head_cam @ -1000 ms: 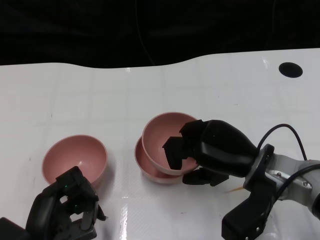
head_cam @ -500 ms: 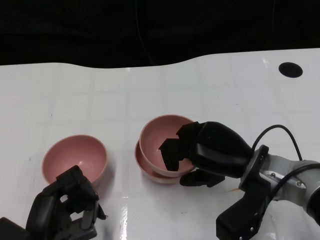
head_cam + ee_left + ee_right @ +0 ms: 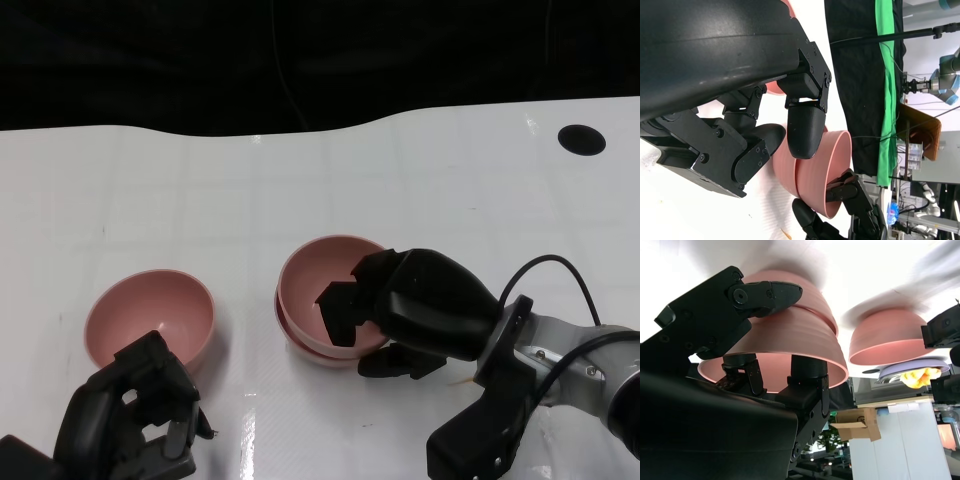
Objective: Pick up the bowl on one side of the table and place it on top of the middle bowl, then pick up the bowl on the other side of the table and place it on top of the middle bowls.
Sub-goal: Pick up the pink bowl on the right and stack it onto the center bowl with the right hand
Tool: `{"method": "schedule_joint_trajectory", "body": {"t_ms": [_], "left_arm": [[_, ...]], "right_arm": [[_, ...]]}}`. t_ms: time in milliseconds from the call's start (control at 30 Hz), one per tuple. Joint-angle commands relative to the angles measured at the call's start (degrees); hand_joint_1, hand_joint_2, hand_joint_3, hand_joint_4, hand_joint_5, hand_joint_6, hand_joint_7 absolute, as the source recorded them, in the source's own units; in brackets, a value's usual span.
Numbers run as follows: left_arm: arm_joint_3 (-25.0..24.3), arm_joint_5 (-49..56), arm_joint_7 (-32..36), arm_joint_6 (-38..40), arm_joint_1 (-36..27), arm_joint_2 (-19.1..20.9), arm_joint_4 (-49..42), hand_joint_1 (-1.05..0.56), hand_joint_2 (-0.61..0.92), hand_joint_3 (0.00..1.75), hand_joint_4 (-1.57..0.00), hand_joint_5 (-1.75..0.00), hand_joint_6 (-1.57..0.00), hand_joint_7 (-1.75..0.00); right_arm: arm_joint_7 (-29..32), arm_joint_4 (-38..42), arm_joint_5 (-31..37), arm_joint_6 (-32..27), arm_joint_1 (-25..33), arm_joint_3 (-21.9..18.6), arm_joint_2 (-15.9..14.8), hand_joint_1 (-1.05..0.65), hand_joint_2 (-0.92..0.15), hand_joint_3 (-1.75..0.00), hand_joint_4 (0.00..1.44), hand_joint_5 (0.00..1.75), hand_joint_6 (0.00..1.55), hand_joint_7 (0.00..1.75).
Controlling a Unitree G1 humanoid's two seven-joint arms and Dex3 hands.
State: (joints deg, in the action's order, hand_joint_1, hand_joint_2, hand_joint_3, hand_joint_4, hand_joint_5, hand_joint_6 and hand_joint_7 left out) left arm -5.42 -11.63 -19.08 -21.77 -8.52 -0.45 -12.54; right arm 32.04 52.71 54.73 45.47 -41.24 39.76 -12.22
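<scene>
Fingers [image 3: 340, 315] grip a pink bowl [image 3: 315, 275] over the white table [image 3: 200, 190].

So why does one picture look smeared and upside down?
Right wrist view: that camera turns with the wrist, so the pink bowls hang inverted, and the far bowl is blurred. Head view: sharp and evenly lit, with slight glare on the white table.

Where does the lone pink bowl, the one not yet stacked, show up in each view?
Head view: lone bowl at lower left, above the left hand.
Left wrist view: only a pink sliver behind the hand, uncertain.
Right wrist view: at right.
Shared landmark: the stacked bowls.
</scene>
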Motion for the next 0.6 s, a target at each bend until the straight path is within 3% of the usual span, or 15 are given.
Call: {"method": "schedule_joint_trajectory", "body": {"t_ms": [33,433,533,567,600], "left_arm": [[-0.10,-0.51,0.65,-0.28,-0.14,-0.04,0.23,-0.05,0.56,1.24,-0.75,-1.75,-0.70,-1.64],[-0.12,-0.92,0.24,-0.40,0.06,-0.11,-0.02,-0.02,0.58,1.22,-0.76,-1.75,-0.71,-1.64],[-0.08,-0.76,0.64,0.22,-0.14,-0.20,0.42,-0.02,0.58,1.21,-0.76,-1.75,-0.71,-1.63],[-0.07,-0.80,0.66,0.32,-0.18,-0.23,0.53,-0.02,0.58,1.21,-0.75,-1.75,-0.71,-1.63],[-0.07,-0.82,0.67,0.36,-0.20,-0.24,0.57,-0.02,0.58,1.21,-0.75,-1.75,-0.71,-1.63]], "right_arm": [[1.51,1.20,0.54,0.10,-1.45,0.70,-0.08,-0.16,-0.76,-0.54,0.85,1.75,0.59,1.75],[4.22,3.71,0.91,0.06,-2.17,2.14,0.56,-0.17,-0.78,-0.54,0.84,1.75,0.60,1.74],[3.83,3.81,0.64,-0.27,-2.15,2.07,0.40,-0.24,-0.84,-0.46,0.84,1.75,0.76,1.27],[3.54,3.82,0.54,-0.30,-2.18,2.04,0.31,-0.33,-0.86,-0.41,0.87,1.57,0.86,0.91],[3.37,3.85,0.48,-0.29,-2.21,2.02,0.26,-0.36,-0.89,-0.37,0.88,1.51,0.95,0.68]]}}
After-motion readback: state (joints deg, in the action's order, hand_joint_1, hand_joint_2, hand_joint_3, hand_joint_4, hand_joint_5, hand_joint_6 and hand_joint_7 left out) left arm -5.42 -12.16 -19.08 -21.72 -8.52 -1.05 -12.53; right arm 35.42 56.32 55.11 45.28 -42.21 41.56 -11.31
